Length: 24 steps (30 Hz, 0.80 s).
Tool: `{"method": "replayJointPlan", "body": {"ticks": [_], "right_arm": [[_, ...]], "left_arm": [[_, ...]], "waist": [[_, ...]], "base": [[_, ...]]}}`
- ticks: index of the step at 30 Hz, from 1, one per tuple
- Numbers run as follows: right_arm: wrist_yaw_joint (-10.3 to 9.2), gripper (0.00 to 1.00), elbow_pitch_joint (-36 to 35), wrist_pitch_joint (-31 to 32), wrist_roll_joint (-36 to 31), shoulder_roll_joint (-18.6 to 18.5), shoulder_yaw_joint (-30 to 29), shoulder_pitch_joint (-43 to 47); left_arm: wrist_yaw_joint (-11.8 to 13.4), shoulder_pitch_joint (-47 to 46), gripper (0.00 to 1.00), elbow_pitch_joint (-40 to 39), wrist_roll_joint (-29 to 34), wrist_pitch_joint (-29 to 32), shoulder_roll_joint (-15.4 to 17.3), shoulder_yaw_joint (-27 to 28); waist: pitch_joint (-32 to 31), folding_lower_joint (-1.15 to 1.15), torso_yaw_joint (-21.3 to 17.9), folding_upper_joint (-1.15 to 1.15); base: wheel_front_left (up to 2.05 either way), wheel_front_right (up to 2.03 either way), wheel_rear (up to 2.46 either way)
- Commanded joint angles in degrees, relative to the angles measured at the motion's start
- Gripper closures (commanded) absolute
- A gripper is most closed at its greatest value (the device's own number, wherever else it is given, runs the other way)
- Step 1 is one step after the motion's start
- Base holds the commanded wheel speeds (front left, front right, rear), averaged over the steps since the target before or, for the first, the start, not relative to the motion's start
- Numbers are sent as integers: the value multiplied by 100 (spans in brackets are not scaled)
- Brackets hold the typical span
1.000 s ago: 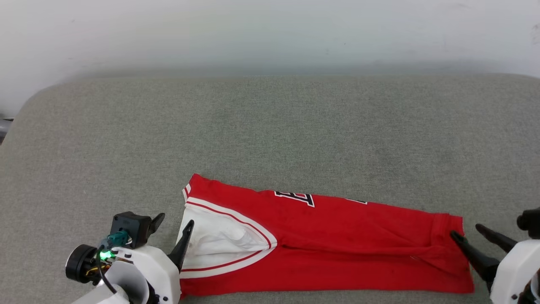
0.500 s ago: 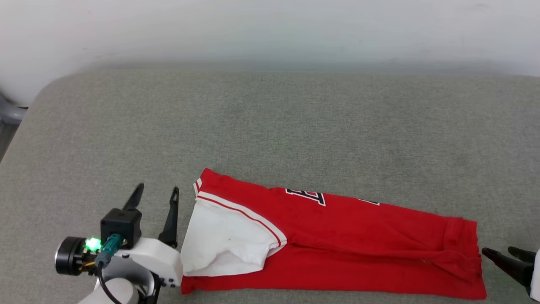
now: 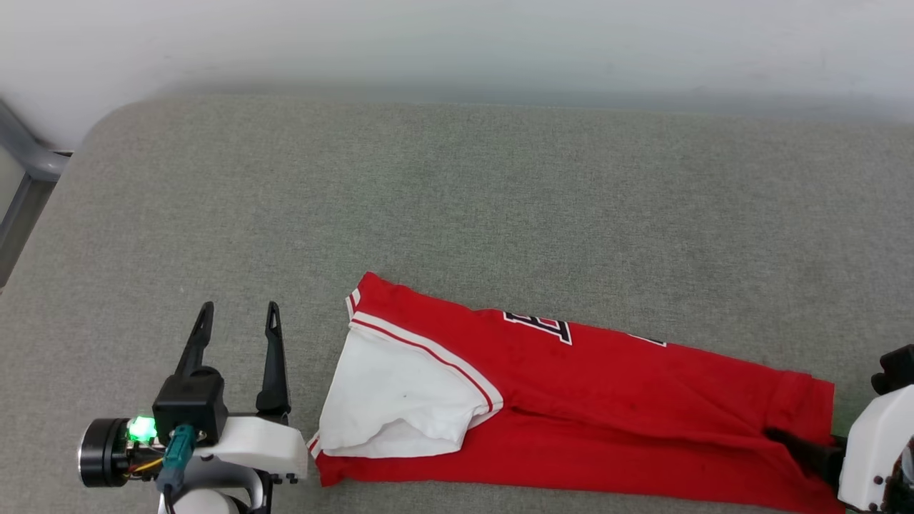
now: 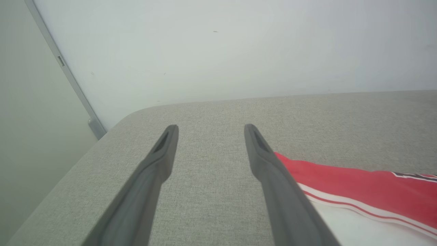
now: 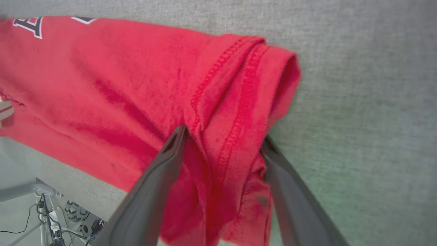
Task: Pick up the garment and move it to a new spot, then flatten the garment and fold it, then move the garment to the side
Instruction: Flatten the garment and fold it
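Shirt (image 3: pixel 607 400) lies folded long at near edge of pad (image 3: pixel 457 200). My L gripper (image 3: pixel 240 308) gapes empty beside sleeve (image 3: pixel 400 400); R gripper (image 5: pixel 222 136) spread wide astride bunched hem (image 5: pixel 245 85), not clamped. Risk: R nips top layer only, fold slumps

Broad bare grey cushion (image 3: pixel 457 185) beyond the garment (image 3: pixel 607 400) — wall (image 3: pixel 457 43) behind, metal frame (image 3: pixel 39 164) at far left

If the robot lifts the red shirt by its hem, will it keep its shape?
Probably floppy: the garment lies in soft folds, its hem bunched inside the open right gripper. Lifted there, it would likely hang and unfold.
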Motion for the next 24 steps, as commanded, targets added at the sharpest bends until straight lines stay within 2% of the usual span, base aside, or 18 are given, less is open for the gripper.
{"method": "replayJointPlan", "body": {"ticks": [1,6,11,12,13,14,24], "right_arm": [[-3,0,64,-66,84,131,196,-31],[-2,0,130,-398,196,248,563,-86],[-2,0,235,-835,196,216,885,-179],[-2,25,261,-917,203,201,945,-192],[-2,58,297,-1030,194,186,988,-212],[-2,100,341,-1113,180,166,1034,-235],[-8,100,998,-1565,339,-371,1079,-430]], "left_arm": [[-49,164,0,-51,202,-25,-170,179],[-221,528,0,-188,799,-24,-600,760],[-417,929,0,-339,1296,-20,-997,1250],[-466,987,0,-353,1407,-20,-1048,1323],[-519,1061,0,-357,1478,-20,-1125,1371],[-570,1125,0,-357,1548,-20,-1202,1428],[-949,1404,0,-251,2136,-20,-1669,1859]], "waist": [[16,-1,20,0],[18,-1,20,0],[-26,-1,20,0],[-40,-1,22,0],[-59,-1,24,0],[-76,-1,28,0],[-225,-1,71,0]], "base": [[0,0,0],[0,0,0],[0,0,0],[0,0,0],[0,0,0],[0,0,0],[0,0,0]]}}
